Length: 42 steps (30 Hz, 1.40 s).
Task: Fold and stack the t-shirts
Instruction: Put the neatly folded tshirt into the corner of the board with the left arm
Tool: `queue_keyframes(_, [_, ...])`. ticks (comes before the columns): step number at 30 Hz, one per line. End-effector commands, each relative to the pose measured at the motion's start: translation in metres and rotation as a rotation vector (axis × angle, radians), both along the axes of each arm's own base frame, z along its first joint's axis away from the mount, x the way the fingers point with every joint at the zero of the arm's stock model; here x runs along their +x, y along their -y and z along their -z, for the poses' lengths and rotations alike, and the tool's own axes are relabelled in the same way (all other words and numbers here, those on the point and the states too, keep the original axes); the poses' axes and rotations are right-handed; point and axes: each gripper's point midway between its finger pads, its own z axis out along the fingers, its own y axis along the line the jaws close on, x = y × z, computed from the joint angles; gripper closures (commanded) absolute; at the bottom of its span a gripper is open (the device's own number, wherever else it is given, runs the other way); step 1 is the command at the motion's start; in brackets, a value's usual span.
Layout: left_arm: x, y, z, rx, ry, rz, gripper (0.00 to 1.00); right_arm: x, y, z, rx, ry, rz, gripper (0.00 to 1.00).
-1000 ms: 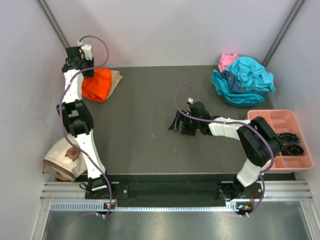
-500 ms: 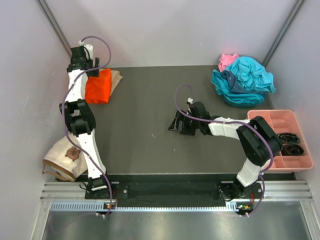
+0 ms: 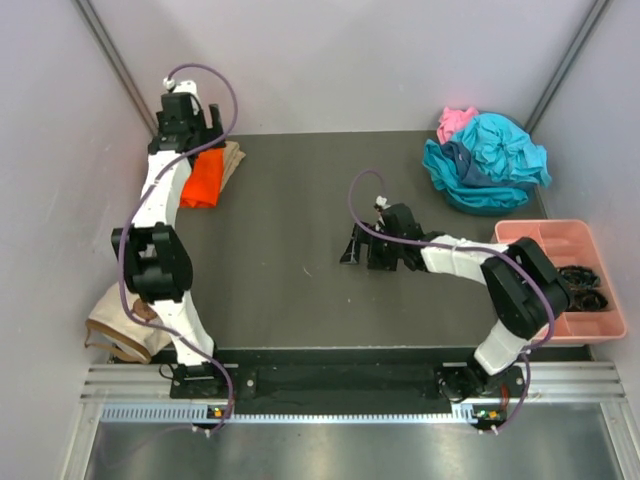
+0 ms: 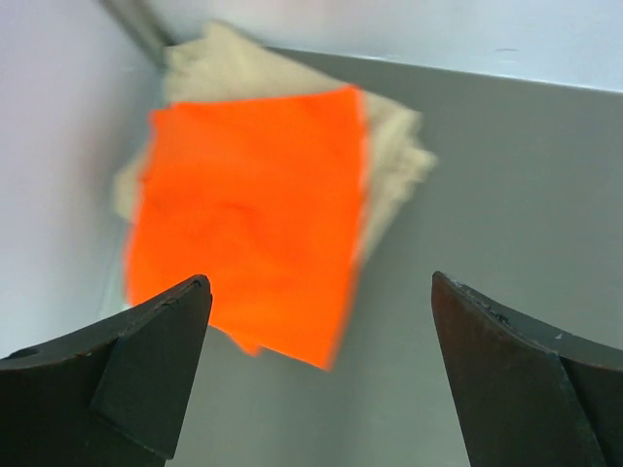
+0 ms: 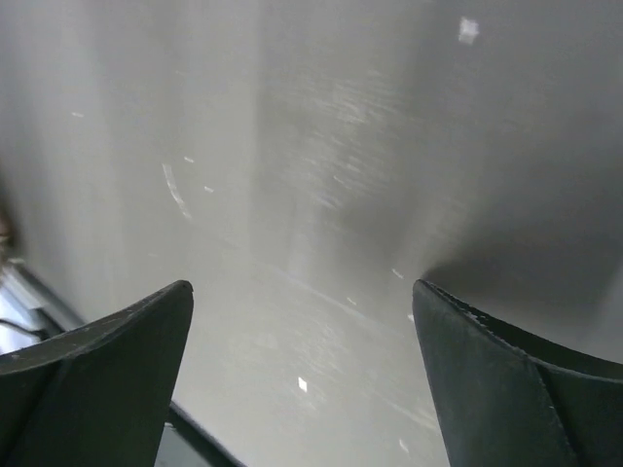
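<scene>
A folded bright orange t-shirt (image 3: 203, 180) (image 4: 248, 224) lies on a folded tan t-shirt (image 3: 232, 157) (image 4: 397, 161) in the back left corner of the table. My left gripper (image 3: 205, 138) (image 4: 319, 282) hovers well above the table with this stack ahead of its fingers, open and empty. A crumpled heap of teal t-shirts (image 3: 490, 160) sits at the back right, with a pink t-shirt (image 3: 455, 120) behind it. Over the bare middle of the table, my right gripper (image 3: 352, 248) (image 5: 302, 285) is open and holds nothing.
A pink compartment tray (image 3: 545, 235) with dark items stands at the right edge. A cream cap-like thing (image 3: 115, 320) lies off the table's left edge. Walls close in behind and beside the orange stack. The dark table (image 3: 290, 290) stretches between the arms.
My left gripper has opened, let go of the orange t-shirt and risen and moved to the right. The orange t-shirt now lies flat on the tan one. The right jaws opened slightly wider.
</scene>
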Motion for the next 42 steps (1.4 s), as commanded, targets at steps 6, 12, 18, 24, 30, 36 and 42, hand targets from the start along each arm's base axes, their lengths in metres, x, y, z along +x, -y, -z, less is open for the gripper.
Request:
queue_keyframes(6, [-0.053, 0.105, -0.034, -0.248, 0.185, 0.035, 0.01, 0.006, 0.052, -0.067, -0.186, 0.263, 0.041, 0.01])
queue_keyframes(12, [-0.089, 0.133, 0.005, -0.258, 0.094, 0.004, 0.01, -0.006, 0.088, -0.084, -0.285, 0.340, 0.100, 0.01])
queue_keyframes(18, [-0.135, 0.147, 0.053, -0.280, -0.012, -0.008, 0.01, -0.024, 0.124, -0.101, -0.341, 0.438, 0.182, 0.01])
queue_keyframes(24, [-0.182, 0.150, 0.093, -0.327, -0.046, -0.001, 0.01, -0.044, 0.151, -0.111, -0.343, 0.500, 0.258, 0.01])
queue_keyframes(30, [-0.210, 0.151, 0.101, -0.358, -0.007, 0.020, 0.01, -0.062, 0.176, -0.123, -0.320, 0.561, 0.348, 0.01])
queue_keyframes(36, [-0.223, 0.144, 0.101, -0.349, 0.035, 0.025, 0.01, -0.070, 0.191, -0.121, -0.351, 0.563, 0.390, 0.01])
queue_keyframes(42, [-0.228, 0.140, 0.102, -0.346, 0.073, 0.024, 0.01, -0.072, 0.196, -0.116, -0.368, 0.555, 0.405, 0.01])
